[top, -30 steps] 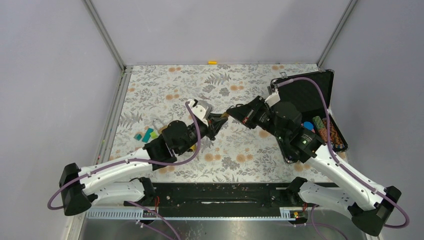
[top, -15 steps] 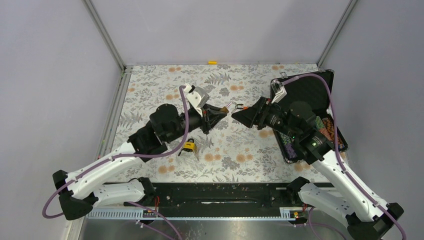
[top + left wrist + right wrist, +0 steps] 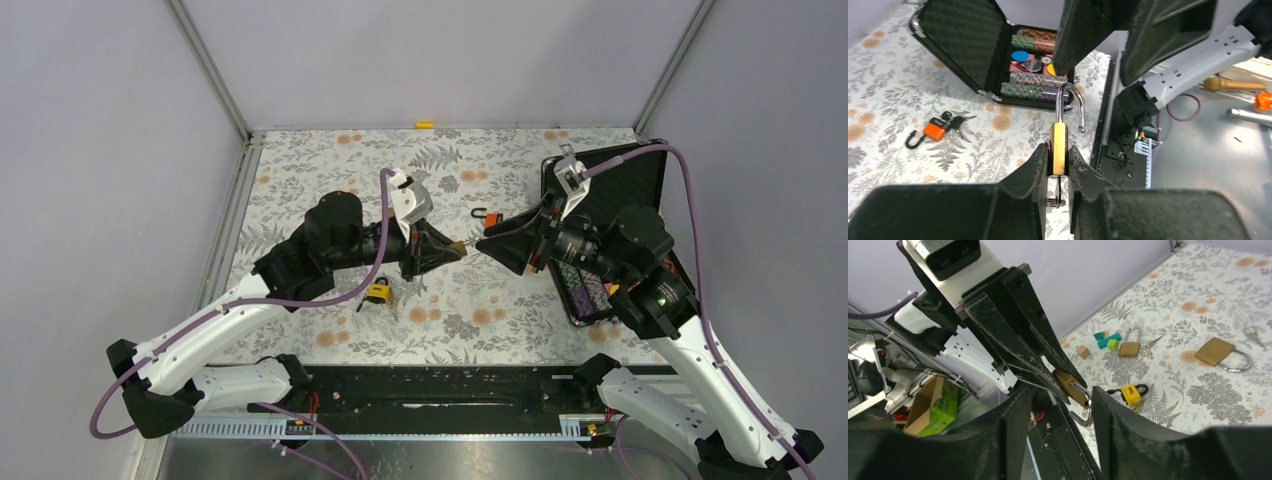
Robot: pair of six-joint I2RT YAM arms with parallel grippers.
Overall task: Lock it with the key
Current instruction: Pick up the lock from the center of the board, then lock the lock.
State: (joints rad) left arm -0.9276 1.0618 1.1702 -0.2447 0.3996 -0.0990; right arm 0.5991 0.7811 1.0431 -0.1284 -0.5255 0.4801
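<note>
My left gripper (image 3: 1058, 156) is shut on the body of a brass padlock (image 3: 1058, 142), held up off the table. Its steel shackle (image 3: 1071, 100) stands open and points at the right arm. A key (image 3: 1057, 192) on a ring sits in the lock's underside, between my left fingers. In the top view the padlock (image 3: 458, 245) hangs between the two grippers. My right gripper (image 3: 1063, 390) is open, its fingers on either side of the shackle (image 3: 1085, 409), which lies close to the right-hand finger (image 3: 1108, 405).
On the floral table lie an orange padlock with keys (image 3: 481, 212), a yellow padlock (image 3: 378, 292), two more brass padlocks (image 3: 1129, 347) (image 3: 1215, 351) and small coloured blocks (image 3: 1105, 340). An open black case (image 3: 610, 190) of poker chips sits at the right.
My right gripper went from shut to open and drew back to the right. My left arm rose and shifted, uncovering the yellow padlock, and still holds the brass padlock.
</note>
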